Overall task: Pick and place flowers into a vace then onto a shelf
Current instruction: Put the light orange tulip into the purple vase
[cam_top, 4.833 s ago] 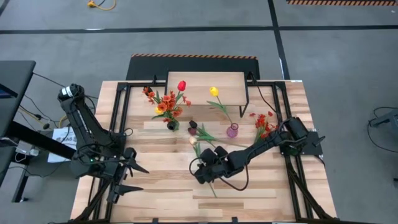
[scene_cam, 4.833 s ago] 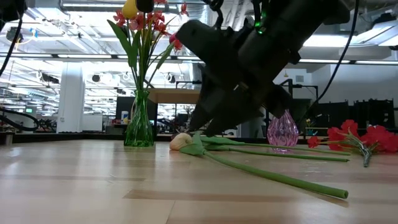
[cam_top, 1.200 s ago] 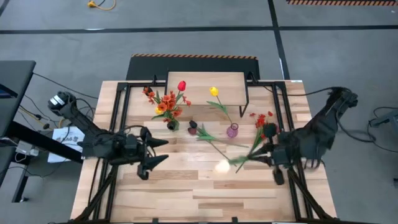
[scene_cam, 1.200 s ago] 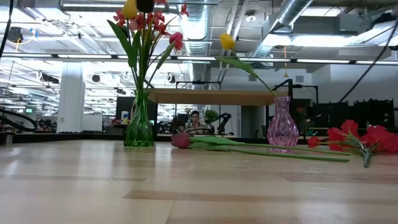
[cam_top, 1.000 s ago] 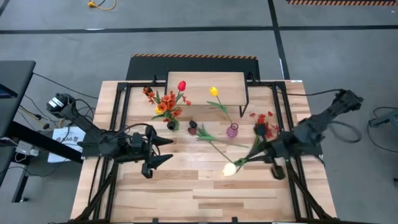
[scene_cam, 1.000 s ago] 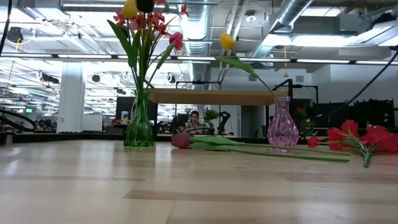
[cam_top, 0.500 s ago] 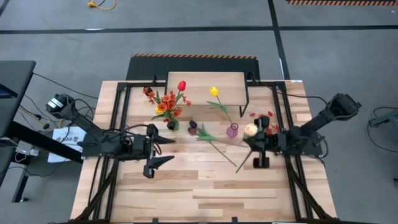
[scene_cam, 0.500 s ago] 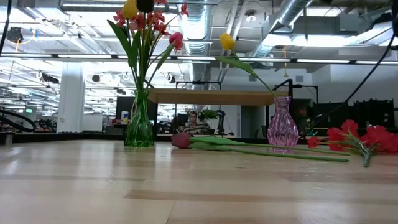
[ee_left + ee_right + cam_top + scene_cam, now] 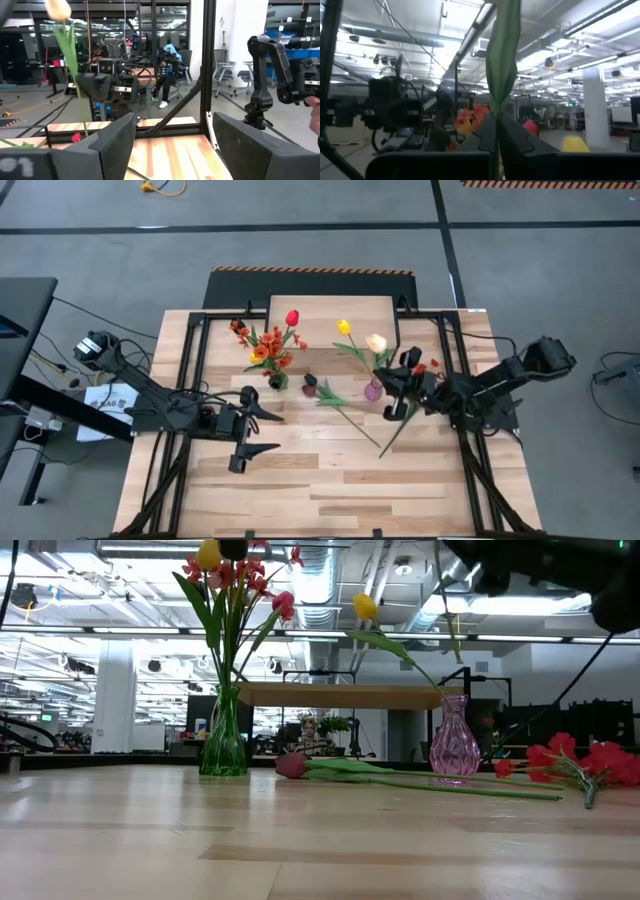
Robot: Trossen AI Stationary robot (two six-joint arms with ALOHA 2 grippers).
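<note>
My right gripper [image 9: 396, 392] is shut on a cream tulip [image 9: 376, 342], held high by the pink vase [image 9: 373, 390]; a yellow tulip [image 9: 344, 328] stands in that vase. In the left wrist view the cream tulip [image 9: 57, 7] stands almost upright. A green vase [image 9: 277, 381] holds a mixed bunch. A dark maroon tulip [image 9: 291, 765] lies flat on the table. A red-orange spray [image 9: 570, 755] lies at the right. The shelf [image 9: 330, 315] stands at the far edge. My left gripper [image 9: 266, 430] hangs open over the table's left half. My right gripper pinches the cream tulip's green stem [image 9: 496, 112] about midway along it between its two fingers. The fingers come level from the table's right and lie across the stem. The flower is lifted clear, near upright, bloom on top, its lower stem [image 9: 392, 435] hanging free.
Black frame rails [image 9: 196, 350] run along the table's left and right sides. Bare wooden planks [image 9: 330, 490] stretch along the near edge. Beyond the table, the low view shows an open room with desks.
My right gripper has gone toward the far edge and toward the pink vase, turning as it went. The cream tulip has swung over with it: its bloom, toward the near side a second ago, now stands on top near the vase. The grip stays shut.
</note>
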